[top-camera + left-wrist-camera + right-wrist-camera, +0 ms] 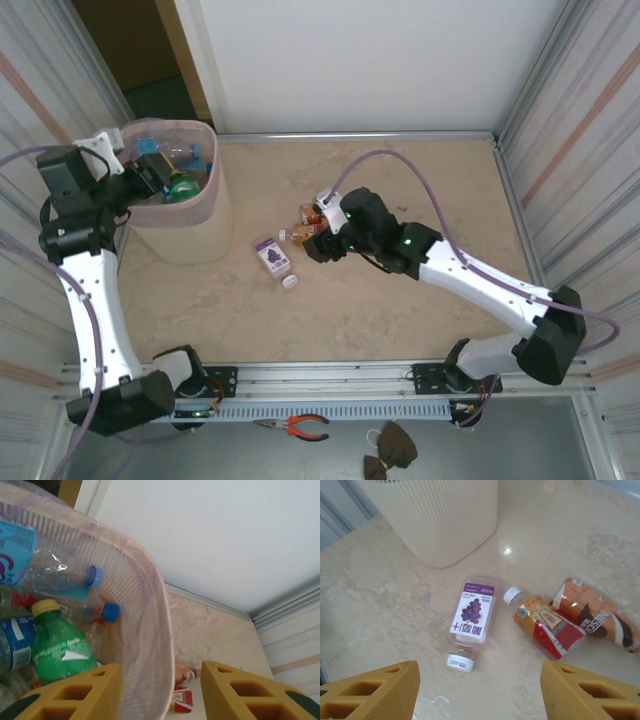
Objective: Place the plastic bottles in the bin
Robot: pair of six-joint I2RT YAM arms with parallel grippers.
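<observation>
Both claws gaped empty: left claw (161, 692) over bin (150, 575), right claw (480, 690) facing bottles (474, 615) at twelve o'clock; your off-centre pinch could roll one.

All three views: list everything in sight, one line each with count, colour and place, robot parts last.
bin: one, beige with pink bag liner, far left of the table.
bottles in the bin: several, one green with yellow cap, others clear with blue caps or labels, inside the bin.
purple-label bottle: one, clear with white cap, lying on the table near the bin.
red-label bottle: one, white cap, lying beside the purple-label one.
orange-brown bottle: one, lying beside the red-label one.
table: one, beige marbled.
pliers: one, red handles, near ledge.
brown object: one, near ledge, kind unclear.
left gripper: one, yellow, open, over the bin.
right gripper: one, yellow, open, above the loose bottles.
</observation>
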